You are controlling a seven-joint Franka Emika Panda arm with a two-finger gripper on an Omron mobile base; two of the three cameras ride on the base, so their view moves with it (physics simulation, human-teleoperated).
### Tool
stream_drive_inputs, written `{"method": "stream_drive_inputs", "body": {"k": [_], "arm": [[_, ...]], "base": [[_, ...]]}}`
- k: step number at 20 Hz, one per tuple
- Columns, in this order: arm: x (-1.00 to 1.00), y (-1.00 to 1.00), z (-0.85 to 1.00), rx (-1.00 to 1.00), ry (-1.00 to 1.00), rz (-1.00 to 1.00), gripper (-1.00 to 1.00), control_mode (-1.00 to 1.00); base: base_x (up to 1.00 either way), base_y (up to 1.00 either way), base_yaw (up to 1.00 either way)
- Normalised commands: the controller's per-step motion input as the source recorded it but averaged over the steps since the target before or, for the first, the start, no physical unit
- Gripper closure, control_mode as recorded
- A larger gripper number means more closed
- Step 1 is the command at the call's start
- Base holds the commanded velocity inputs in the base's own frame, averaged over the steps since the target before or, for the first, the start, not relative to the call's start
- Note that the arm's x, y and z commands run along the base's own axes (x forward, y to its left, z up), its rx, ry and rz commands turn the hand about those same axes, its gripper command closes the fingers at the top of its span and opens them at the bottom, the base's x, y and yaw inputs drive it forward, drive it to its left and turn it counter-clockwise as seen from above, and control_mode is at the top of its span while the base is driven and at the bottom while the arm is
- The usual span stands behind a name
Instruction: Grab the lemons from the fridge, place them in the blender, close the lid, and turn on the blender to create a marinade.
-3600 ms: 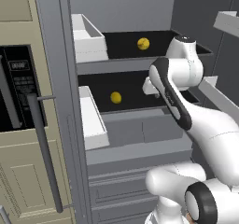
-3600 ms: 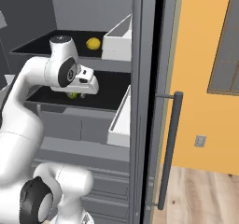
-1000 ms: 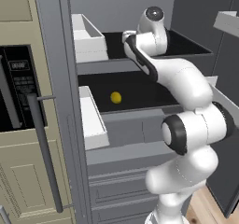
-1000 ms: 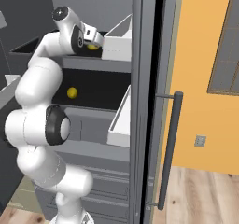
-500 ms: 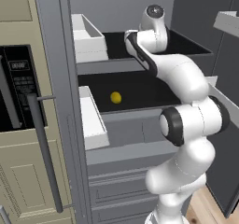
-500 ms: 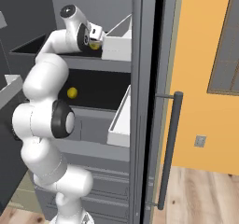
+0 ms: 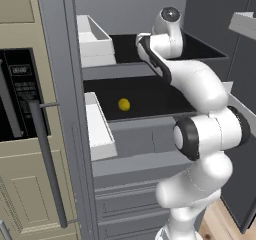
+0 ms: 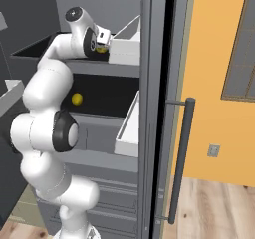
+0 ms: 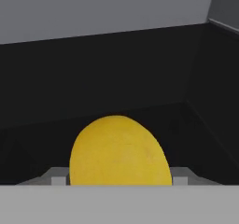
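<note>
So the room around it is pretty plain. On the left there's a beige cabinet [image 7: 22, 184] with a black panel [image 7: 17, 101] set into it and a long grey bar handle [image 7: 47, 164] running down the fridge door beside it. Over on the right side you get a flat orange wall [image 8: 219, 59] with a dark-framed window [image 8: 244, 44] up high and a small grey outlet plate [image 8: 213, 150] lower down. The floor [image 8: 214, 213] is light wood planks. Lighting is even, no hard shadows anywhere.
</note>
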Motion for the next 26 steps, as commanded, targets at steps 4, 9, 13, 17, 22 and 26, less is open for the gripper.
{"method": "stream_drive_inputs", "body": {"k": [4,9,13,17,22,26], "arm": [[-0.91,0.0,0.0,0.0,-0.22,0.06,1.0,-1.0],[-1.0,0.0,0.11,0.03,-0.42,0.11,1.0,-1.0],[-1.0,-0.02,0.42,0.04,-0.37,0.1,1.0,-1.0],[-1.0,-0.12,0.74,0.01,-0.1,0.09,1.0,-1.0],[-1.0,-0.03,0.32,-0.03,0.06,0.09,1.0,-1.0],[-1.0,-0.01,-0.28,-0.15,0.3,0.05,1.0,-1.0]], "base": [[0.0,0.0,0.0],[0.0,0.0,0.0],[0.0,0.0,0.0],[0.0,0.0,0.0],[0.0,0.0,0.0],[0.0,0.0,0.0]]}}
